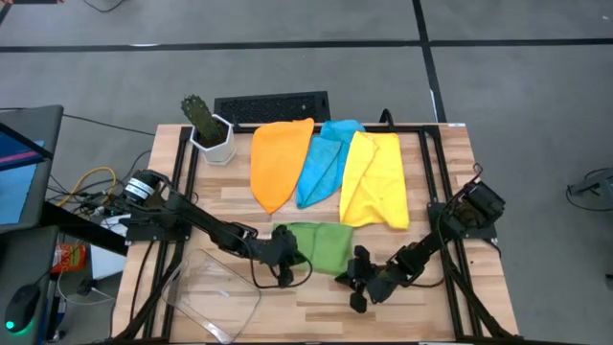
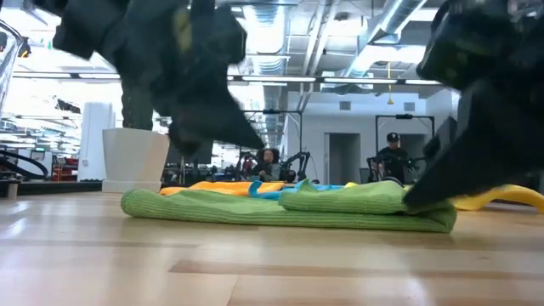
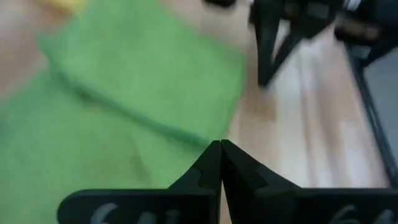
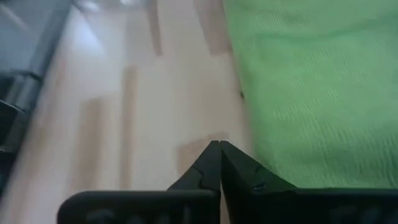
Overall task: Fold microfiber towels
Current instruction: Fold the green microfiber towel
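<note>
A green microfiber towel point(image 1: 321, 244) lies on the wooden worktop point(image 1: 402, 292), already doubled so that one flap rests on a lower layer, and it sits between the two sets of fingers. The left gripper point(image 1: 287, 257) is at the towel's near left edge with its fingers pressed together; in its wrist view the tips meet just at the cloth's border, with no fabric visibly pinched between them. The right gripper point(image 1: 362, 278) is just beside the towel's near right corner, its fingers also together over bare wood, the green edge lying close alongside the tips but apart from them. Well beyond both sets of fingers, an orange towel point(image 1: 278, 163), a light blue towel point(image 1: 324, 158) and a yellow towel point(image 1: 374, 180) lie spread side by side and overlapping. The green cloth looks light, soft and floppy, with a grippy weave; it will likely sag and drag rather than slide, so a hold seems best at a corner or along the free edge, pinching both layers together so that the fold does not open.
</note>
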